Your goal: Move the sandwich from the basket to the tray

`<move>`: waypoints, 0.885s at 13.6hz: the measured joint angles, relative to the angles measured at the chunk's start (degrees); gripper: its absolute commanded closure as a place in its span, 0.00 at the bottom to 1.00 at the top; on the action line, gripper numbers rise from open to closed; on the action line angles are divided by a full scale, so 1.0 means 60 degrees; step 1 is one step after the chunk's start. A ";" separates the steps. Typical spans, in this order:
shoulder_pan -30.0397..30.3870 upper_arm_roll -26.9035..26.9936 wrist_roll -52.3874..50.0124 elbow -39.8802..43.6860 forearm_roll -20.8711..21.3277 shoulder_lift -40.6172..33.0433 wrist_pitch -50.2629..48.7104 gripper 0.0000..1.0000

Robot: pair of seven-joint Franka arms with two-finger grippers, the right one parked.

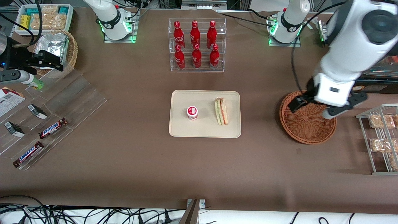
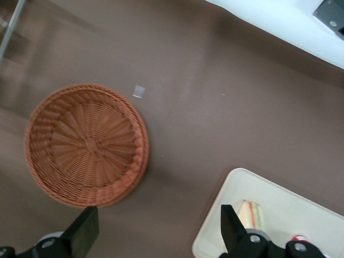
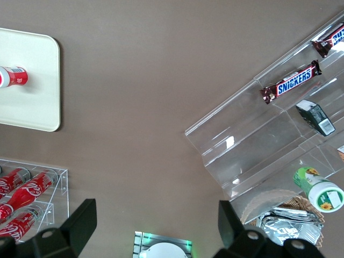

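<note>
The sandwich [image 1: 221,111] lies on its edge on the cream tray [image 1: 178,129], filling layers facing up, beside a small red-and-white cup [image 1: 192,112]. The reddish-brown wicker basket [image 1: 307,124] stands empty toward the working arm's end of the table. My gripper [image 1: 311,110] hangs above the basket, open, with nothing between its fingers. In the left wrist view the gripper [image 2: 157,215] spans bare brown table between the basket [image 2: 86,145] and the tray [image 2: 279,204], where the sandwich [image 2: 251,212] shows at the tray's rim.
A clear rack of red bottles [image 1: 196,45] stands farther from the front camera than the tray. A metal wire rack [image 1: 381,140] with bagged snacks sits beside the basket. An acrylic display with Snickers bars [image 1: 53,128] and a paler wicker basket [image 1: 73,51] lie toward the parked arm's end.
</note>
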 measured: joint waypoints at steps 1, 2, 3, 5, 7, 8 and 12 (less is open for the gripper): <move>0.0032 0.0432 0.0865 -0.0001 -0.0226 -0.0166 -0.0274 0.00; 0.0054 0.0810 0.1699 -0.0001 -0.0442 -0.0343 -0.0549 0.00; 0.0063 0.1138 0.2472 -0.0003 -0.0600 -0.0509 -0.0775 0.00; 0.0073 0.1569 0.3797 -0.0014 -0.0750 -0.0769 -0.1097 0.00; 0.0072 0.1750 0.5243 -0.0036 -0.0757 -0.0888 -0.1249 0.00; 0.0072 0.1794 0.5965 -0.0041 -0.0758 -0.0914 -0.1369 0.00; 0.0041 0.1796 0.6699 -0.0048 -0.0758 -0.0952 -0.1463 0.00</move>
